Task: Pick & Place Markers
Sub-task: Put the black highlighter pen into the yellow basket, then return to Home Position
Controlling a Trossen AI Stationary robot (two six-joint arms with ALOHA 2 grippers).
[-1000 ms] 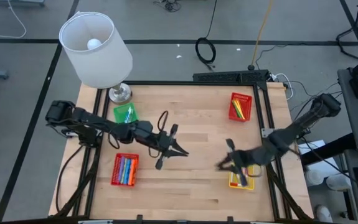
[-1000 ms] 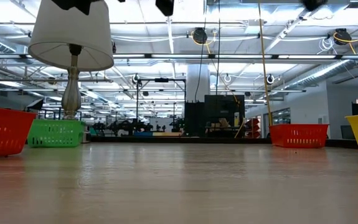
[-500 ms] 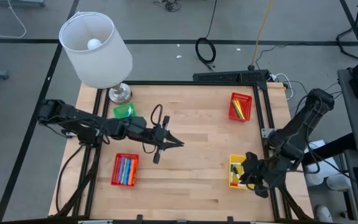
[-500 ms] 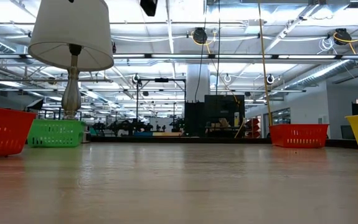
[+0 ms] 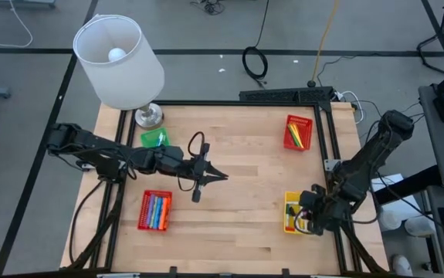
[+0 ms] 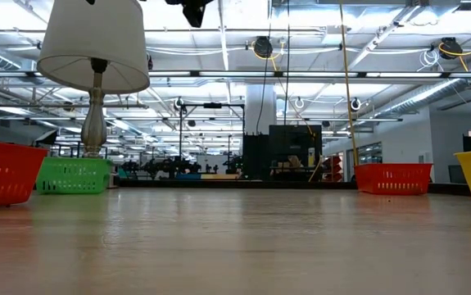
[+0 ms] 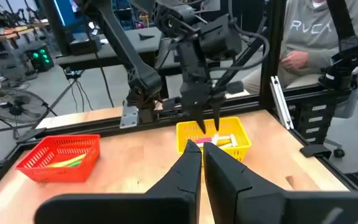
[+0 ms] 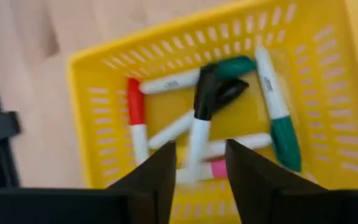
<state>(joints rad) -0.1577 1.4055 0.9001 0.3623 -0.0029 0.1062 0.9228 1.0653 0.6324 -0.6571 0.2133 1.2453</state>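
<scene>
My right gripper [image 8: 200,171] hangs open over the yellow basket [image 5: 290,214] at the table's near right, pointing steeply down. Several markers [image 8: 272,106] lie in that basket. A black-capped one [image 8: 205,102] lies under the gap between my fingers, and none of them is held. My left gripper [image 5: 220,176] is shut and empty, nearly level above the table's middle [image 7: 200,158]. More markers lie in the red basket [image 5: 155,210] at the near left and in the red basket [image 5: 298,132] at the far right.
A green basket [image 5: 155,139] and a lamp with a white shade [image 5: 119,62] stand at the far left corner. A black frame rail [image 5: 331,154] runs along the table's right edge beside my right arm. A seated person [image 7: 315,37] is beyond that edge. Bare wood [image 5: 245,147] lies between the baskets.
My right gripper has swung from the table's middle right toward the near right corner. It has sunk over the yellow basket, tipped steeply down and rolled about its own line. My left gripper has drawn back a little toward the far edge and levelled out.
</scene>
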